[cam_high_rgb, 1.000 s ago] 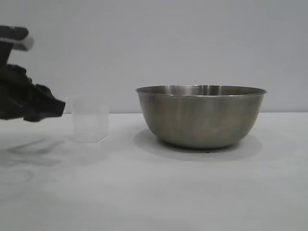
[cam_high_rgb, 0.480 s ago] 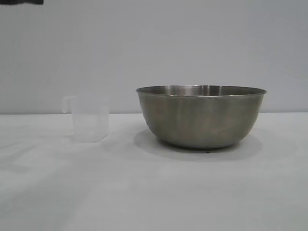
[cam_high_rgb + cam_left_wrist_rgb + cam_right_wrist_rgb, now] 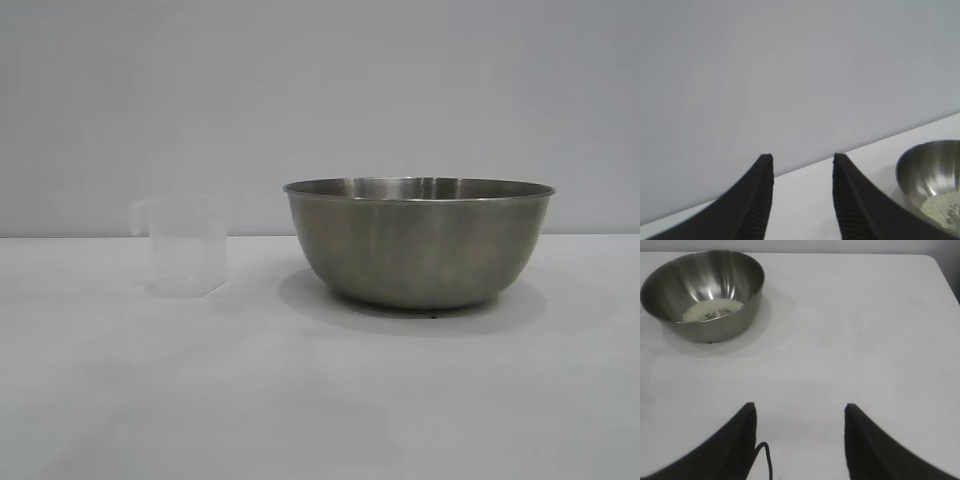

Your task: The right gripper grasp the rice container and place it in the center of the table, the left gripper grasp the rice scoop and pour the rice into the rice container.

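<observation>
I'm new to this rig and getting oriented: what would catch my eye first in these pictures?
The big steel rice container dominates, standing right of centre on the white table, with a small heap of rice in its bottom. Left of it stands the small clear rice scoop, upright and apparently empty, apart from the bowl.

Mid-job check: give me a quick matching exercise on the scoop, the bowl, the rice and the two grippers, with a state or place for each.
Things:
1. rice scoop
2. rice container
3. rice
4. left gripper
5. right gripper

States or places:
A. heaped in the bottom of the steel bowl
B. open and empty, bowl's rim off to one side of its view
C. upright on the table, empty
D. open and empty, above bare table with the bowl farther off
E. on the table, beside the cup

Pairs: 1-C, 2-E, 3-A, 4-B, 5-D
</observation>
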Controlling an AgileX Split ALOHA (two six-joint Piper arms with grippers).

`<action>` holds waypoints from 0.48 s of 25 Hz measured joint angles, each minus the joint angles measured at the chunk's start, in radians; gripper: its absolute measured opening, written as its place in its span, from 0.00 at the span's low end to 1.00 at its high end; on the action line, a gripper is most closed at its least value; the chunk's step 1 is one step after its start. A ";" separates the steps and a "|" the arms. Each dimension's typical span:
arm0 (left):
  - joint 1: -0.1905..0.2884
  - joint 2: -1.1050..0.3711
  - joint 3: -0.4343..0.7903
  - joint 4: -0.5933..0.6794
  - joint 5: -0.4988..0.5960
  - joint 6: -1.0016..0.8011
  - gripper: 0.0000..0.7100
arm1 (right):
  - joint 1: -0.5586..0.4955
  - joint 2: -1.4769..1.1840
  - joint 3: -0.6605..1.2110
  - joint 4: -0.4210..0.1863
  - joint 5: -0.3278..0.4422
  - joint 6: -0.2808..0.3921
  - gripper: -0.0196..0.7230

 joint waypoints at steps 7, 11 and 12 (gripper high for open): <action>0.000 -0.264 0.002 0.000 0.399 0.001 0.34 | 0.000 0.000 0.000 0.000 0.000 0.000 0.54; 0.000 -0.396 0.002 -0.003 0.639 0.001 0.34 | 0.000 0.000 0.000 0.000 0.000 0.000 0.54; 0.000 -0.424 0.002 -0.003 0.683 0.001 0.34 | 0.000 0.000 0.000 0.000 0.000 0.000 0.54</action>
